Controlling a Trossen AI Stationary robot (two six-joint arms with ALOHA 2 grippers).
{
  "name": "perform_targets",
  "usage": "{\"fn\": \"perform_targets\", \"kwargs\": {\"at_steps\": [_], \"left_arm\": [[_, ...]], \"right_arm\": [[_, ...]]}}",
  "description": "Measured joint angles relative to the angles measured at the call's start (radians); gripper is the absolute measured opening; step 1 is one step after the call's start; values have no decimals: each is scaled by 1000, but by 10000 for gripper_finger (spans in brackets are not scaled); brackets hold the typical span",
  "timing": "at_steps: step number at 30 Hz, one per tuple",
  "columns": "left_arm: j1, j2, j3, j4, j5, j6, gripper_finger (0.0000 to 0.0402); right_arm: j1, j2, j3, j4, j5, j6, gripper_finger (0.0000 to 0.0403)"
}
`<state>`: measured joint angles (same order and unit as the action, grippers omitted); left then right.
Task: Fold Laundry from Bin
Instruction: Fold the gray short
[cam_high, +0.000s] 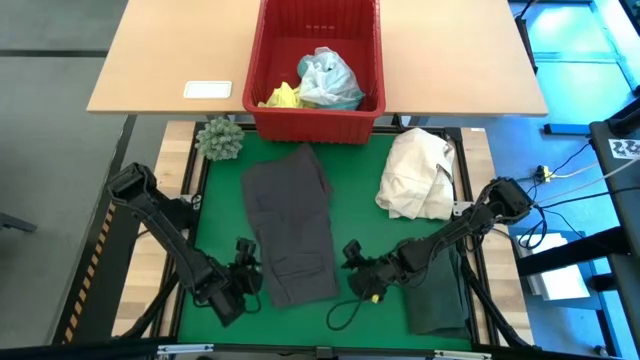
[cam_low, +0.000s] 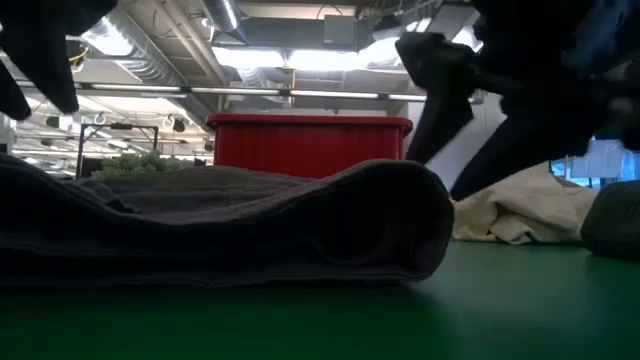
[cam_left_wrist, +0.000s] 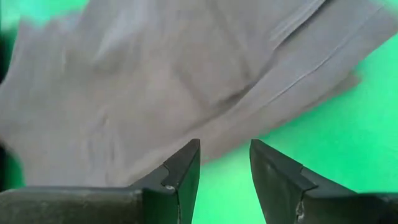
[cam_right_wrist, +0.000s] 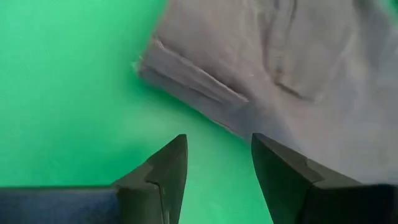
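My left pincer (cam_high: 243, 268) hung just beside the near left corner of the grey cloth (cam_high: 292, 225). Its two fingers (cam_left_wrist: 185, 168) were apart and held nothing. My right pincer (cam_high: 352, 266) hung just beside the near right corner, fingers apart too, holding nothing. The grey cloth lay flat on the green mat (cam_high: 360, 165) between my two pincers. Its long way ran from me toward the red bin (cam_high: 318, 115), which sat far ahead with more laundry (cam_high: 328, 80) inside. Each pincer was near its own corner, so I guessed both should grab together.
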<state>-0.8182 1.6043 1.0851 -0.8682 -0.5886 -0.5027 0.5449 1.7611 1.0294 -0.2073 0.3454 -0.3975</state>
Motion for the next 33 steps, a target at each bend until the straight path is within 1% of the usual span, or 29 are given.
{"fn": "perform_targets", "kwargs": {"at_steps": [2,4,7,10,13,15,18,22,27,30,33], "left_arm": [[-3,0,0,70,-2,38,133],[2,0,0,150,0,39,133],[17,0,0,298,12,78,133],[31,9,0,363,22,155,133],[36,25,0,329,31,210,133],[40,29,0,306,35,224,133],[51,29,-1,288,34,225,133],[54,29,-1,283,34,225,133],[50,29,-1,272,58,210,133],[41,29,-1,238,58,198,133],[38,31,-1,197,58,196,133]], "right_arm": [[12,0,0,12,57,-127,177],[15,0,0,42,87,-228,177],[14,0,0,98,87,-291,177],[10,1,1,114,39,-364,177],[11,27,1,133,26,-416,182],[11,49,1,132,20,-420,195],[12,82,1,136,30,-427,227],[12,110,0,176,90,-492,278],[11,119,0,214,91,-554,333],[11,125,0,236,93,-586,349],[11,125,0,274,74,-612,351]]}}
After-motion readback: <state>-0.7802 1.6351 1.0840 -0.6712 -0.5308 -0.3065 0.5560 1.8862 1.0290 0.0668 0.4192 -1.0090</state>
